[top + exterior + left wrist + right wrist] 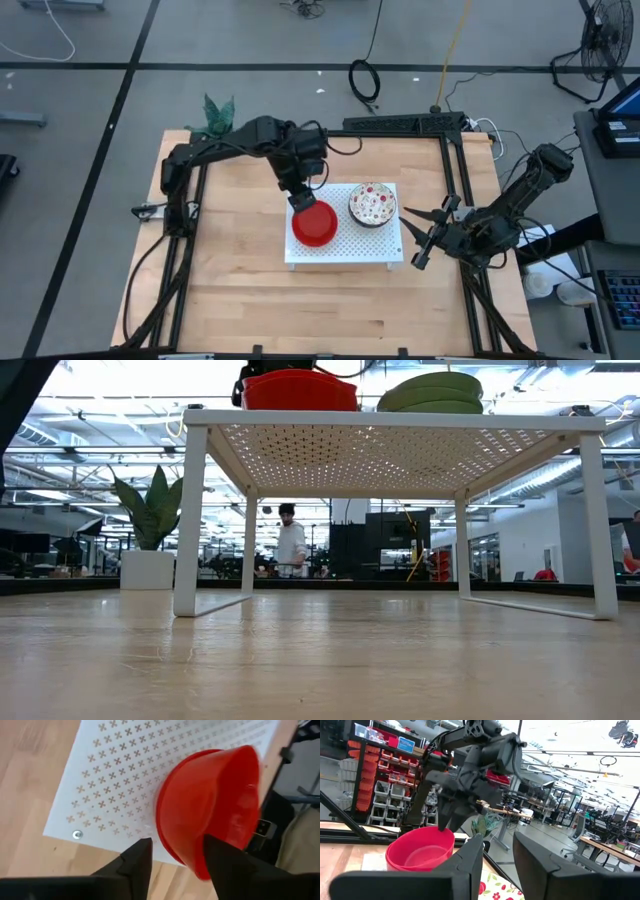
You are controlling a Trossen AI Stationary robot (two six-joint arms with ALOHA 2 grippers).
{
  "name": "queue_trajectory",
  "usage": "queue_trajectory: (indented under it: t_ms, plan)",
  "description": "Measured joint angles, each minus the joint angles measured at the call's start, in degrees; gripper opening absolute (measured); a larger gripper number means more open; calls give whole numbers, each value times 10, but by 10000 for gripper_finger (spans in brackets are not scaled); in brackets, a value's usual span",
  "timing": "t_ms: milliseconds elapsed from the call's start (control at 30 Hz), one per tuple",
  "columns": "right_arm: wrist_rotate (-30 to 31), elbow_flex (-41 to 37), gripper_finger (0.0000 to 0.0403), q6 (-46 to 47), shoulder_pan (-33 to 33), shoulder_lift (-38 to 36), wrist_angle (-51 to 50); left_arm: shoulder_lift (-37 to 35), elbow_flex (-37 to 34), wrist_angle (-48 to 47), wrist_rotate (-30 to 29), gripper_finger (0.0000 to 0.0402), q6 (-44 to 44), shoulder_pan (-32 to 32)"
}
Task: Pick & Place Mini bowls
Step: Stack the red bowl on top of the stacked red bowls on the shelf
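Note:
Two plain red mini bowls (316, 226) (210, 805), one nested in the other, stand on the left half of the white perforated board (340, 250), which is raised on legs (188, 520). To their right on the board stand white, red-speckled mini bowls (372, 203), stacked as the low view shows (432, 392). My left gripper (302, 203) (173, 851) is open just above the upper red bowl's far-left rim, with one finger on each side of the wall. My right gripper (418, 238) (498, 854) hangs open and holds nothing beside the board's right edge. My left gripper comes steeply from above, with its fingers (141, 854) standing on either side of the upper red bowl's rim (167, 827). Whether either finger touches the wall, I cannot tell. That bowl rests inside the lower one, which stands on the board.
A plant in a white pot (216, 114) (148, 568) stands beyond the table's far left corner. A black power strip (405, 123) lies along the far edge. Bare wooden tabletop (240, 270) surrounds the board. A person (291, 540) stands far off in the room.

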Motion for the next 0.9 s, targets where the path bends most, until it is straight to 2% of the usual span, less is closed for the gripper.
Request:
queue_trajectory:
  t_ms: [167, 300, 367, 467, 533, 633, 733, 833, 900]
  plan:
    - [0, 0, 94, 0, 0, 0, 0, -39, 0, 14, -11, 183, 4, 6]
    - [0, 0, 95, 0, 0, 0, 0, -93, 0, 55, -65, 184, 29, 0]
    - [0, 0, 95, 0, 0, 0, 0, -126, 0, 83, -146, 184, 51, -15]
    - [0, 0, 94, 2, 0, 0, -4, -175, -13, 160, -323, 184, 33, -55]
    - [1, 0, 93, 4, 0, 0, -4, -201, -35, 184, -380, 184, 7, -78]
    - [1, 0, 95, 5, 0, 0, -5, -226, -82, 180, -400, 184, -33, -95]
    - [1, 0, 95, 5, 0, 0, -9, -245, -156, 203, -412, 182, 8, -108]
    - [1, 0, 93, 5, 0, 0, -9, -272, -256, 309, -481, 157, 95, -134]
    - [1, 0, 93, 5, 0, 0, -9, -289, -328, 417, -490, 123, 159, -143]
